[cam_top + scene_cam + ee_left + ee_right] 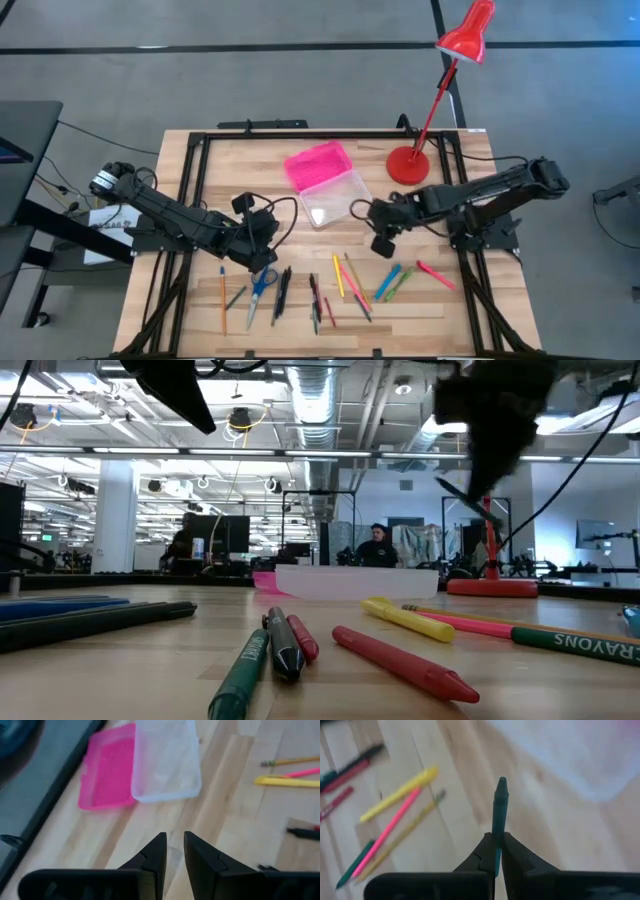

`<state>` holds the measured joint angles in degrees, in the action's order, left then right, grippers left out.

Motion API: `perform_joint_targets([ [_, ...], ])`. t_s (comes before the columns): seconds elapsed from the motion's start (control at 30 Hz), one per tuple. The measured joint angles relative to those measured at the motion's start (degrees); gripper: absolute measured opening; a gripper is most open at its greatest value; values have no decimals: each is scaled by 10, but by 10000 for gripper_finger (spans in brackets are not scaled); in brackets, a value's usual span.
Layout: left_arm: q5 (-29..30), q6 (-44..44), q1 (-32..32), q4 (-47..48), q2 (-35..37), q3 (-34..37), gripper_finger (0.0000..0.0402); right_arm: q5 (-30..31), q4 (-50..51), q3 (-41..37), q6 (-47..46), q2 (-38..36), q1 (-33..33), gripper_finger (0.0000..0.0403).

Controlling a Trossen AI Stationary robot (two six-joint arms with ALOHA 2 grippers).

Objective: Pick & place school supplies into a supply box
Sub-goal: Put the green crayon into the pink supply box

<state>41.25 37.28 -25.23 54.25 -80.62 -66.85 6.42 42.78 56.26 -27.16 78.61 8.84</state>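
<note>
A slim teal-green crayon (499, 815) is pinched aslant by the right gripper (495, 851), just beside the open pink-lidded supply box (325, 182). Its lower end sticks out past the fingers. The left gripper (173, 851) is seen slightly parted, empty.

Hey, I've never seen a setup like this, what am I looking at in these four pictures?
Two robot arms work at a wooden table. One picture looks straight down from above, one looks level across the tabletop, and two come from cameras on the arms' wrists. An open box with a pink lid sits mid-table beside a red lamp. Pens and crayons and scissors lie along the front. The right pincer is shut on a green crayon near the box. The left pincer is slightly open and holds nothing.
</note>
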Motion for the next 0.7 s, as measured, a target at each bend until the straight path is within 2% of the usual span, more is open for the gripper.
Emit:
perform_joint_targets([
  [0.13,2,0,0,-3,0,0,61,12,1,67,88,44,-39,0],
  [0.23,-20,19,0,-4,0,0,61,12,4,107,156,78,-69,0],
  [0.5,-76,83,-7,1,0,0,61,12,25,159,341,163,-121,0],
  [0.57,-76,99,-12,1,0,0,61,14,35,171,355,185,-130,0],
  [0.7,-75,119,-22,3,0,0,61,11,47,193,315,215,-154,0],
])
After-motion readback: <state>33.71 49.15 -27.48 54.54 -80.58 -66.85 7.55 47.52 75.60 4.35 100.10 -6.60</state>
